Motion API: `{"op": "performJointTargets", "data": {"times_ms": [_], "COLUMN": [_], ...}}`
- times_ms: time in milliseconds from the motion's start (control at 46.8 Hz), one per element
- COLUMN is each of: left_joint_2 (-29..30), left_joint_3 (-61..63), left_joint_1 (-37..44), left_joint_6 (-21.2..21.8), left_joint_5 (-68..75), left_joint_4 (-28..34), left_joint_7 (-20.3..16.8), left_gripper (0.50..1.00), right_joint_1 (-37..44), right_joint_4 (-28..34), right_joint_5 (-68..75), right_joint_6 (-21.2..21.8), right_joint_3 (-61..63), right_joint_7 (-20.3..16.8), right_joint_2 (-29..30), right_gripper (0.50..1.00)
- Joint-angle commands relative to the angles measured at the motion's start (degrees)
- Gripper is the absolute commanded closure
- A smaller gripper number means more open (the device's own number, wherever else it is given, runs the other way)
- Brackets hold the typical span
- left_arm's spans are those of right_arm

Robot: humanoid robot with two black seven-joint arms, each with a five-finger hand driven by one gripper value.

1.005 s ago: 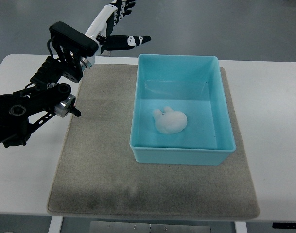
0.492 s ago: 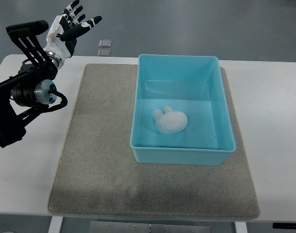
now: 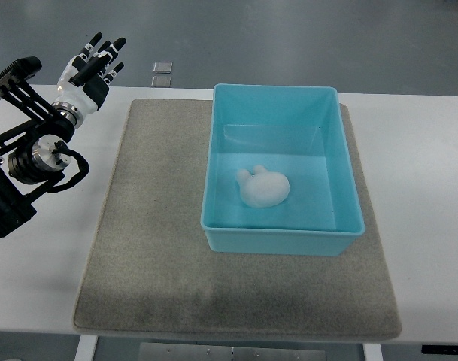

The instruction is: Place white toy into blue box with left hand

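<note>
— Top view: what lies on the white table [image 3: 432, 195]?

— One grey mat [image 3: 161, 263] carrying one blue box [image 3: 281, 235]. One white toy [image 3: 263, 188] rests on the box floor, toward its near-left part.

— And the robot?

— One arm shows, entering from the left. The left hand [image 3: 88, 69] hovers over the table's far-left corner, well apart from the box, fingers [image 3: 108, 54] extended and spread apart, grasping nothing. Two small squares [image 3: 162, 73] sit on the floor beyond.

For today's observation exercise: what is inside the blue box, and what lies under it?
Inside the blue box lies one white toy, resting on the floor near the front-left. The box stands on a grey mat; the mat's part beneath the box is covered, so nothing there can be seen.
</note>
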Motion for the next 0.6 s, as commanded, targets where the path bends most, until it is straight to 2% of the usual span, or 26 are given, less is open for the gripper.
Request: {"op": "performJointTargets", "data": {"times_ms": [0,235,577], "left_joint_2": [0.00,0.00,-0.88], "left_joint_3": [-0.12,-1.97,-3.46], "left_joint_1": [0.28,3.18,5.64], "left_joint_6": [-0.93,-5.49,-8.66], "left_joint_5": [-3.73,-4.26,-4.09], "left_joint_4": [-0.12,-1.00,-1.09], "left_joint_7": [0.00,0.00,-0.18], "left_gripper": [0.504,0.504,0.504], "right_joint_1": [0.00,0.00,0.00], "right_joint_4": [0.00,0.00,0.00], "right_joint_5": [0.00,0.00,0.00], "right_joint_6": [0.00,0.00,0.00], "right_joint_3": [0.00,0.00,0.00], "right_joint_7": [-0.02,-0.02,-0.02], "right_joint_2": [0.00,0.00,0.00], "right_gripper": [0.564,0.564,0.564]}}
